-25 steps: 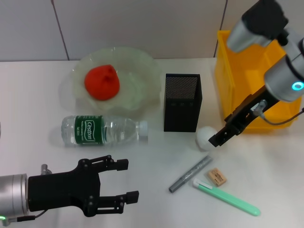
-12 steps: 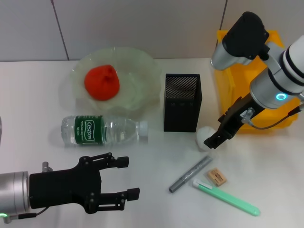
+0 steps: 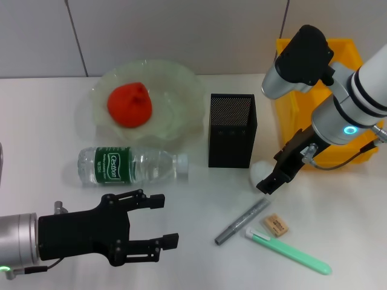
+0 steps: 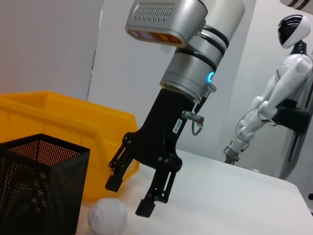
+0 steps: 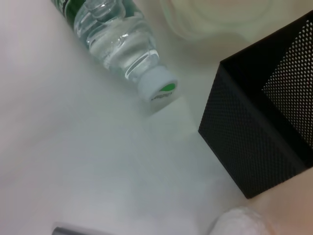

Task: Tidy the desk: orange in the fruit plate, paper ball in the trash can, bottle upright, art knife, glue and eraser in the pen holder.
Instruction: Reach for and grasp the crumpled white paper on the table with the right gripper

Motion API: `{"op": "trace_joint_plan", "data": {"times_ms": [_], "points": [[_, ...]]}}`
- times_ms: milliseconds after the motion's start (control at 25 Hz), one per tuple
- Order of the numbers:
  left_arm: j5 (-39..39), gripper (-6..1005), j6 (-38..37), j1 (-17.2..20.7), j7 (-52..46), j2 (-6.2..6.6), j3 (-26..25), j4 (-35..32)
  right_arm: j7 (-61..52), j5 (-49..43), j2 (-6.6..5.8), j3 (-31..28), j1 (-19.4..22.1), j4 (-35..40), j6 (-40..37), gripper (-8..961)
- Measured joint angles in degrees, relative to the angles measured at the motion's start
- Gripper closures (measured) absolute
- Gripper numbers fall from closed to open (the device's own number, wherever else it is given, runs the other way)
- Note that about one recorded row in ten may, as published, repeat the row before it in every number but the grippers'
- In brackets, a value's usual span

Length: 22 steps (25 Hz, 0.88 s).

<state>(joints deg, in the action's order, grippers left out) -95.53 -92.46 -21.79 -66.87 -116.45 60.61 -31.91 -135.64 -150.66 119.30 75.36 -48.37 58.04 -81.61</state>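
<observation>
The orange (image 3: pixel 129 104) lies in the pale green fruit plate (image 3: pixel 181 84). The water bottle (image 3: pixel 130 166) lies on its side in front of the plate; its cap shows in the right wrist view (image 5: pixel 159 85). The white paper ball (image 3: pixel 259 171) sits by the black mesh pen holder (image 3: pixel 232 130). My right gripper (image 3: pixel 272 180) is open, just above and beside the ball; the left wrist view shows it (image 4: pixel 129 197) over the ball (image 4: pixel 107 218). A grey art knife (image 3: pixel 243 221), an eraser (image 3: pixel 276 224) and a green glue stick (image 3: pixel 290 252) lie at the front. My left gripper (image 3: pixel 160 220) is open and empty below the bottle.
The yellow trash bin (image 3: pixel 290 103) stands at the right, behind my right arm. The pen holder (image 5: pixel 264 127) is close beside the paper ball (image 5: pixel 239 223). A white humanoid robot (image 4: pixel 274 98) stands far off in the room.
My right gripper has moved left and down, closer over the paper ball. My left gripper has shifted slightly up and right.
</observation>
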Motion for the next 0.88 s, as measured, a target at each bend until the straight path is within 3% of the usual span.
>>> {"op": "trace_joint_plan", "data": {"times_ms": [880], "points": [[-0.01,177,-0.26,-0.1,-0.01,-0.06,-0.24,0.0,1.2,3.17,0.14,2.26,0.08,-0.59,-0.22,125]]}}
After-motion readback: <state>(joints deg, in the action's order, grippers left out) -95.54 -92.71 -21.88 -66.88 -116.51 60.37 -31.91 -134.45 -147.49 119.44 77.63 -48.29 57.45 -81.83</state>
